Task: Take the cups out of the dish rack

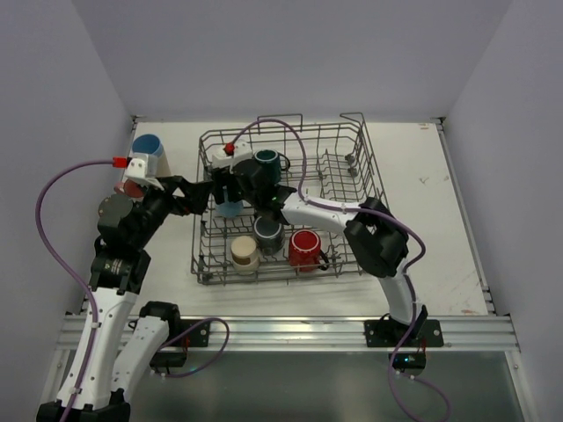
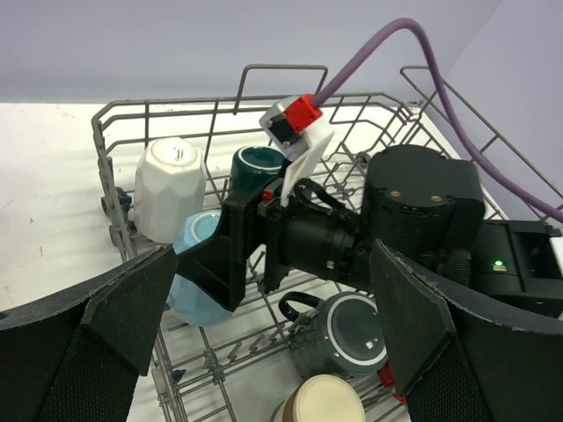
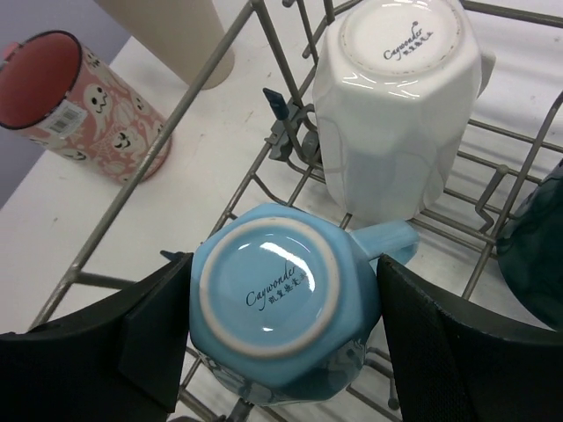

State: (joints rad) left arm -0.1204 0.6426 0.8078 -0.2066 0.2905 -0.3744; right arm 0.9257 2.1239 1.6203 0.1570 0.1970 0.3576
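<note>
A light blue mug (image 3: 277, 308) is upside down in the grey wire dish rack (image 1: 369, 189). My right gripper (image 3: 281, 325) is down over it, one pad against each side, and the mug is being lifted off the wires. A white mug (image 3: 400, 105) stands upside down just behind it, and a dark teal mug (image 1: 266, 161) lies beside that. Further forward in the rack are a dark grey mug (image 1: 268, 233), a beige cup (image 1: 244, 253) and a red mug (image 1: 304, 248). My left gripper (image 1: 189, 195) hovers open at the rack's left side, holding nothing.
Outside the rack, on the table at the left, stand a blue-lined cup (image 1: 148, 151) and a pink patterned cup (image 3: 97, 110). The right arm's purple cable (image 1: 303, 154) arcs over the rack. Upright tines and the rack's rim (image 3: 220, 53) crowd the light blue mug.
</note>
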